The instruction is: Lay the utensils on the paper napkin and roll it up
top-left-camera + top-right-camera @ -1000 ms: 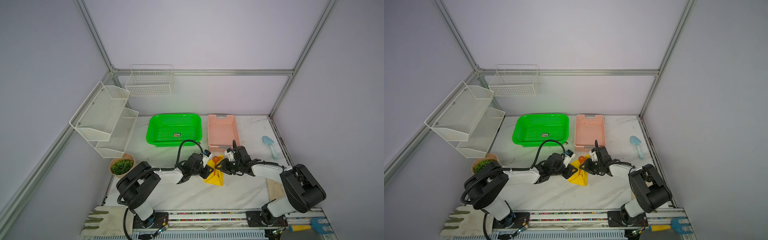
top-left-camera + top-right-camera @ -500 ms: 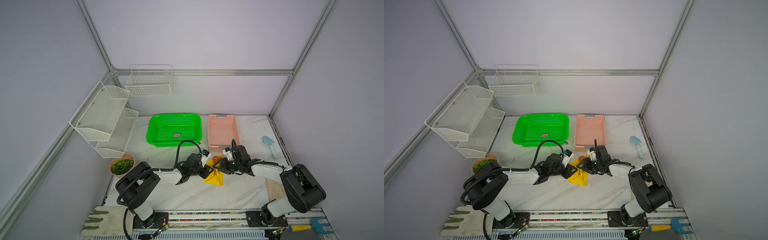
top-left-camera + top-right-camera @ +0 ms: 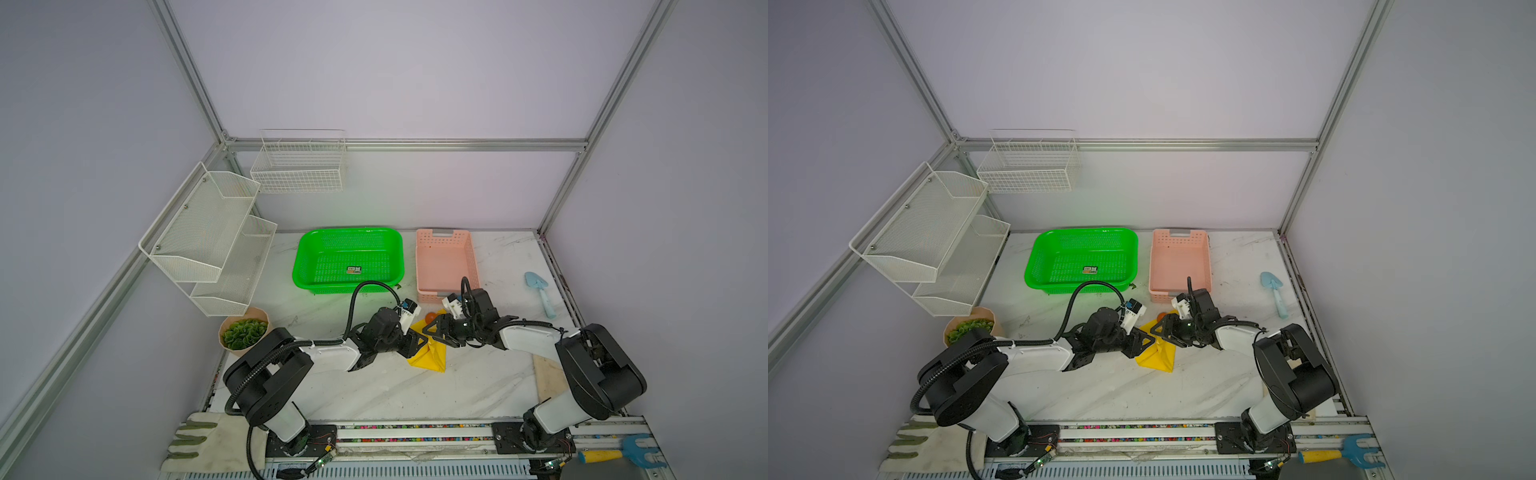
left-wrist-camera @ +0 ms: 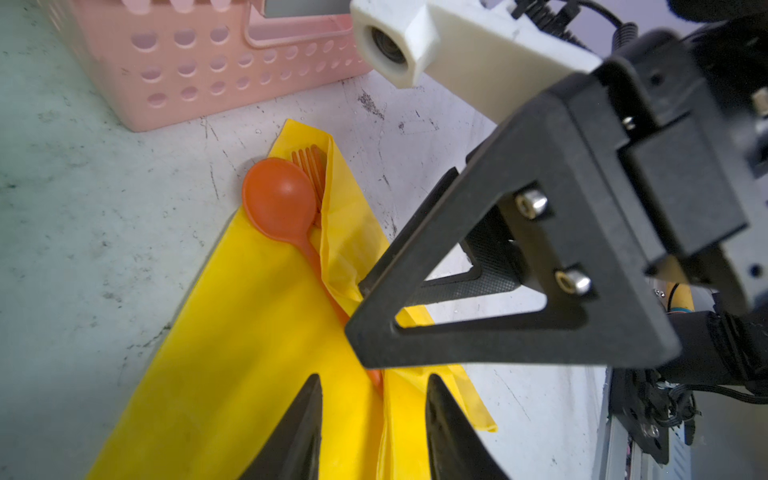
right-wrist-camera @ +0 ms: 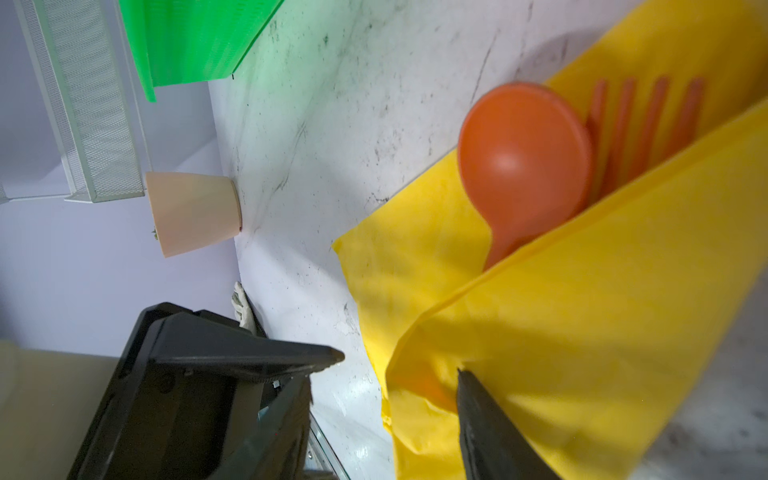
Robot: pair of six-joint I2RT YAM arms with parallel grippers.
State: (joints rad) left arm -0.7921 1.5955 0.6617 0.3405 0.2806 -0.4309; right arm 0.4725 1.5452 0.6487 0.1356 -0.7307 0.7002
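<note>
Two grippers letting go
The left gripper (image 4: pixel 374 428) and right gripper (image 4: pixel 358 309) have spread apart, empty; the thin yellow paper napkin (image 3: pixel 430 359) lies at the middle of the surface (image 3: pixel 374 390), folded over the orange plastic spoon (image 4: pixel 280 199) and fork (image 4: pixel 309 162); we judge the roll unfinished.

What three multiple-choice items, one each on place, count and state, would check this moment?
1. Which container stands nearest the paper napkin? A pink basket; B green basket; C wire rack.
2. How many utensil heads show outside the fold in the wrist views? A one; B two; C three.
3. The napkin is: A spread flat; B rolled tight; C partly folded over the handles.
Key: A, it sits just past the napkin's corner; B, only the spoon and fork show; C, a flap covers the handles, heads bare.
</note>
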